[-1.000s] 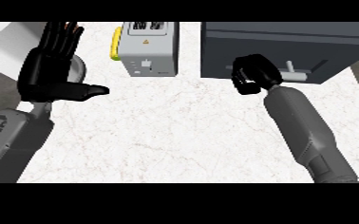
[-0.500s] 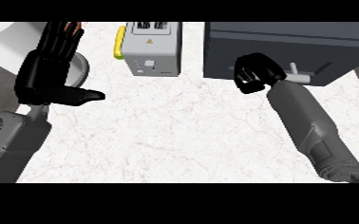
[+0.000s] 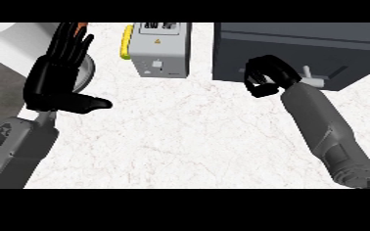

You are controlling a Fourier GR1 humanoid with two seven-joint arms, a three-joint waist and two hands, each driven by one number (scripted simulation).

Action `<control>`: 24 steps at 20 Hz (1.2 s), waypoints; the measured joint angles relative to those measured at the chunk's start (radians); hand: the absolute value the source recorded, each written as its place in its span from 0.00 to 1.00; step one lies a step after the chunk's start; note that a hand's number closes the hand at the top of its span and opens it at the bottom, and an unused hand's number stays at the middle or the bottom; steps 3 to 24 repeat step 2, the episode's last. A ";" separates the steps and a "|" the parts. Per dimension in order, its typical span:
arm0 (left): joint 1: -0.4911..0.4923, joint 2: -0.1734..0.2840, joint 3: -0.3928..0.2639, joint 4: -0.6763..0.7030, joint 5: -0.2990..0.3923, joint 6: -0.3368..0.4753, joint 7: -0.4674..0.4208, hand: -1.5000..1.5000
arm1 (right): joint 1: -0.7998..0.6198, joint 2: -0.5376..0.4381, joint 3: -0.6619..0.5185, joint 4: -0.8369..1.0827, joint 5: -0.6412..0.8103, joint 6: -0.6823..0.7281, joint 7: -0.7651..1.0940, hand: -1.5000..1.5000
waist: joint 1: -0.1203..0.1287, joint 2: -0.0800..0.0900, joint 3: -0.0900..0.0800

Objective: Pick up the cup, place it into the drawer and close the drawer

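Note:
The dark grey drawer unit (image 3: 296,44) stands at the back right, with a pale handle (image 3: 312,76) on its front. My right hand (image 3: 266,74) is against that front, at the handle, fingers curled with nothing visible in them. No cup shows anywhere in the head view. My left hand (image 3: 59,76) rests open at the left edge, fingers up and thumb pointing right.
A grey toaster-like box (image 3: 157,54) with a yellow object beside it stands at the back middle. A round grey rim (image 3: 88,71) and an orange object (image 3: 80,26) peek out behind the left hand. White marble counter (image 3: 180,137) fills the front.
My right hand has shifted slightly right, fingers still curled. The left hand has barely moved.

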 measured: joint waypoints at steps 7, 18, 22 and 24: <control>0.003 -0.004 -0.002 0.010 -0.004 -0.006 -0.007 0.00 | -0.002 -0.002 -0.006 0.005 -0.005 0.004 -0.016 1.00 | 0.001 0.002 0.000; 0.003 -0.004 -0.002 0.010 -0.004 -0.006 -0.007 0.00 | -0.002 -0.002 -0.006 0.005 -0.005 0.004 -0.016 1.00 | 0.001 0.002 0.000; 0.003 -0.004 -0.002 0.010 -0.004 -0.006 -0.007 0.00 | -0.002 -0.002 -0.006 0.005 -0.005 0.004 -0.016 1.00 | 0.001 0.002 0.000; 0.003 -0.004 -0.002 0.010 -0.004 -0.006 -0.007 0.00 | -0.002 -0.002 -0.006 0.005 -0.005 0.004 -0.016 1.00 | 0.001 0.002 0.000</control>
